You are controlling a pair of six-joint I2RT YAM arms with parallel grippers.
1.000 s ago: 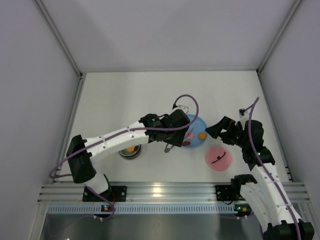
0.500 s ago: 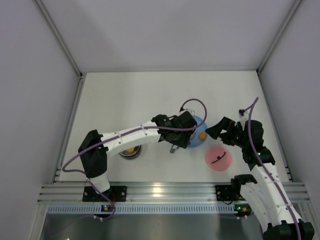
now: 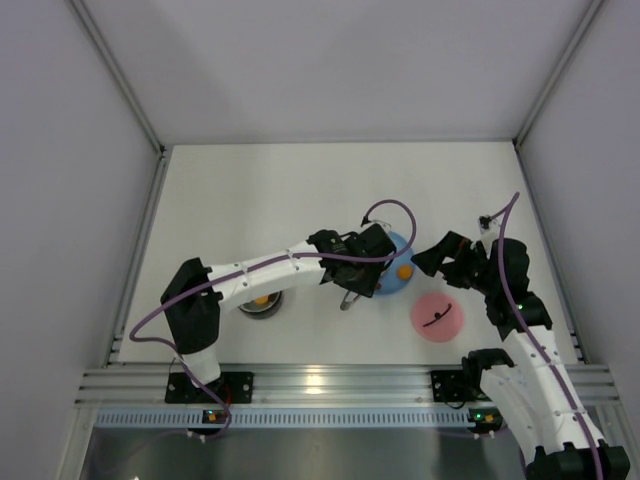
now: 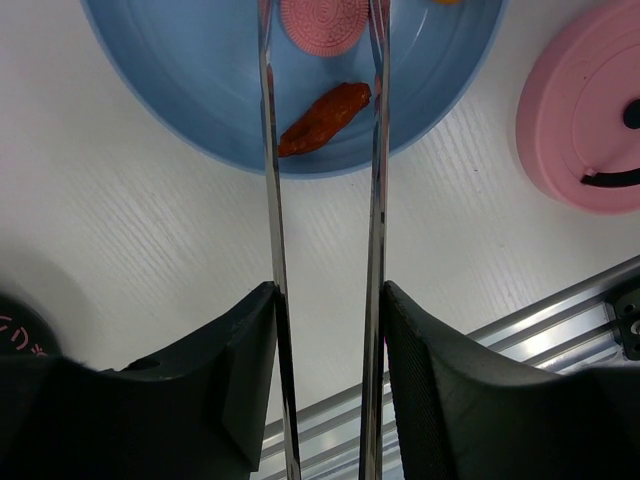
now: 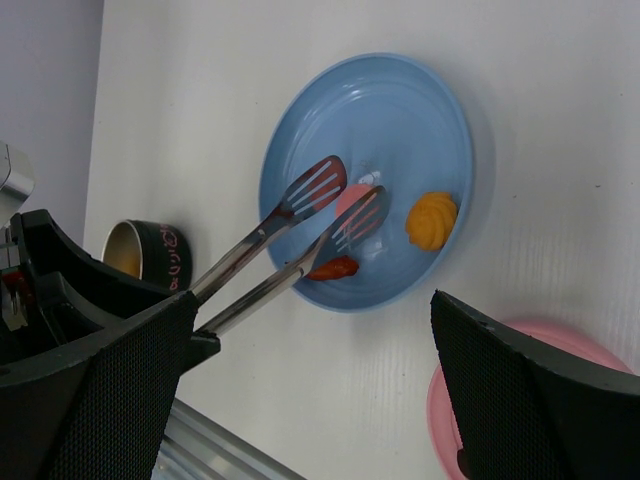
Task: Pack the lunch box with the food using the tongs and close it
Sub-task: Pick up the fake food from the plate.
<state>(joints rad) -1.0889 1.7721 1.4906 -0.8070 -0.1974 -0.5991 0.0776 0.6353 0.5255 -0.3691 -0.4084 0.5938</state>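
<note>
L pincer grips slim silver tongs, slotted tips over pink disc; R pincer wide.

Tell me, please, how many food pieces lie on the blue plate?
3 on the blue plate: a pink disc between the arms of the tongs, a red-brown strip near the rim, and an orange swirl beside them. The tongs may hide more.

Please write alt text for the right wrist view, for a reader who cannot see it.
Silver tongs reach over a blue plate, their slotted tips at a pink disc. An orange swirl and a red-brown strip also lie on the plate.
</note>
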